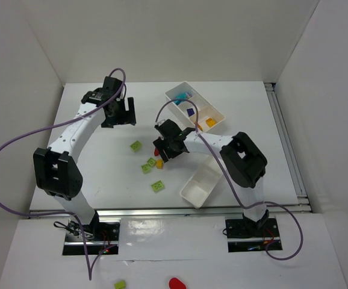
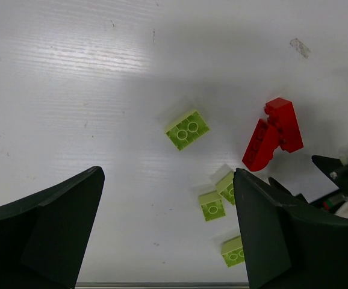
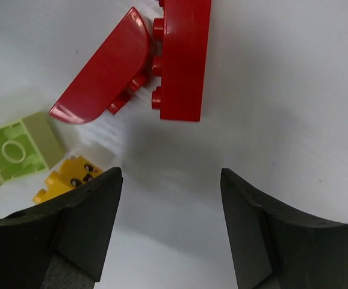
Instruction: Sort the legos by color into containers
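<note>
The right gripper (image 3: pixel 169 180) is seen low over the table with its jaws apart and nothing between them. The two red legos lie just above it in the wrist view: a curved red piece (image 3: pixel 105 72) and a long red brick (image 3: pixel 183 57), touching along a studded edge. The left gripper (image 2: pixel 168 180) is held wide open over a lime green brick (image 2: pixel 187 129), gripping nothing.

Because the red pieces touch, a closure on one is likely to drag or flick the other aside. If both are pinched, the looser one may be dropped on the way. A yellow brick (image 3: pixel 65 177) at the lower left, just beside one finger, could be knocked or caught up and mis-sorted. The near white tray (image 1: pixel 189 197) at the lower centre could be nudged by the right arm. The far white tray (image 1: pixel 176 88) sits at the upper centre.

No brand, label or writing can be read.
</note>
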`<state>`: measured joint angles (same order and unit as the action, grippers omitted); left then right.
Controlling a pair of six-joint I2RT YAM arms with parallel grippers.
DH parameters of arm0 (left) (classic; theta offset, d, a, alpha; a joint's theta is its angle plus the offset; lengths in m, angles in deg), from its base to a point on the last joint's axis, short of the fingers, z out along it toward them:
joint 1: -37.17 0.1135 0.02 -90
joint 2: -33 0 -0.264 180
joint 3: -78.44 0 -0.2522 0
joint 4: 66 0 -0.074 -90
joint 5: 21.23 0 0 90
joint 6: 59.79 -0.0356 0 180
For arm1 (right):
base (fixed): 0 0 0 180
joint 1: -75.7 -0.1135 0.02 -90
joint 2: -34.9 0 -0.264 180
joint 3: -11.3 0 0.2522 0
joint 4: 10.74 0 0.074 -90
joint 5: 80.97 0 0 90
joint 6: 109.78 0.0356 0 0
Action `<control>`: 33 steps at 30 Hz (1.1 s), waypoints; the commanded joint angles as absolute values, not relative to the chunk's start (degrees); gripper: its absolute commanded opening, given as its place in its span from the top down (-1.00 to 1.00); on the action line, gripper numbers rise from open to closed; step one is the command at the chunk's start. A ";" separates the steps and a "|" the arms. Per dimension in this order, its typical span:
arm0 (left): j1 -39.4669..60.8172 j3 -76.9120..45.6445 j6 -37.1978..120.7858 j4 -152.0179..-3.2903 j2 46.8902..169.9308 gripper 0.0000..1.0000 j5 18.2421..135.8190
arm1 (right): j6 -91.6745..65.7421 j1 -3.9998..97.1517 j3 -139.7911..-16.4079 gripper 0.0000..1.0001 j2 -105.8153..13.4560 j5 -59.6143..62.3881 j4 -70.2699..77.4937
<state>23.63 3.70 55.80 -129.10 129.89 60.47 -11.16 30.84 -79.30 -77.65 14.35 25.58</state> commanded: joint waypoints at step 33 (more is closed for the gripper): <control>22.32 4.22 56.05 -126.34 132.67 -0.92 66.48 | 18.86 37.12 -54.68 0.46 -37.80 44.26 33.32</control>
<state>23.28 3.83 55.91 -128.14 131.59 63.84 6.37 36.52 -58.12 -40.21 36.75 26.00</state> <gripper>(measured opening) 0.965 0.358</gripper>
